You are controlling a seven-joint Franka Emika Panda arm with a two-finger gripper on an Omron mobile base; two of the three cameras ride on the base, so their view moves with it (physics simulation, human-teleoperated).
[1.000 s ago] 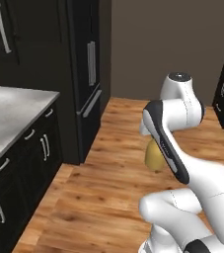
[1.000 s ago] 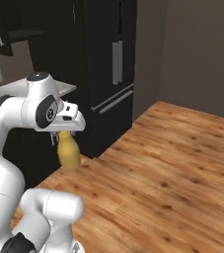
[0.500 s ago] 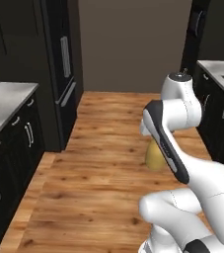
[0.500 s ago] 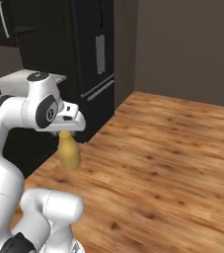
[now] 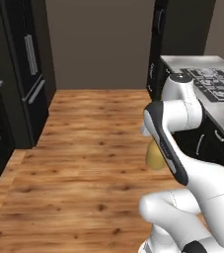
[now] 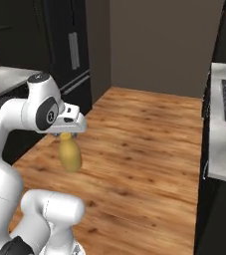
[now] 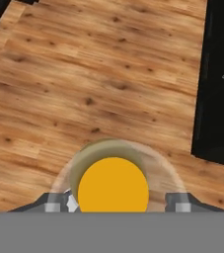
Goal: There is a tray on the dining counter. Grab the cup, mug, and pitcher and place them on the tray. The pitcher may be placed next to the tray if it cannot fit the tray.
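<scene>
above the wood floor the jaws still grip the pitcher, dining counter newly in sight.

A glossy white, rounded-link arm is seen, a dark grey band curving along one link, dark round joint caps and a pale boxy hand noted.

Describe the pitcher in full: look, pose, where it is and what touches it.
The pitcher is an amber, mustard-orange bottle shape with a rounded body narrowing to a neck, smooth and slightly glossy. It hangs upright in the air above the wooden floor, gripped at its neck by the tool, whose fingers close on it from both sides. In the hand view it is seen from above as an orange disc ringed by its paler body. Nothing else touches it; the dining counter stands apart, to the robot's right.
</scene>
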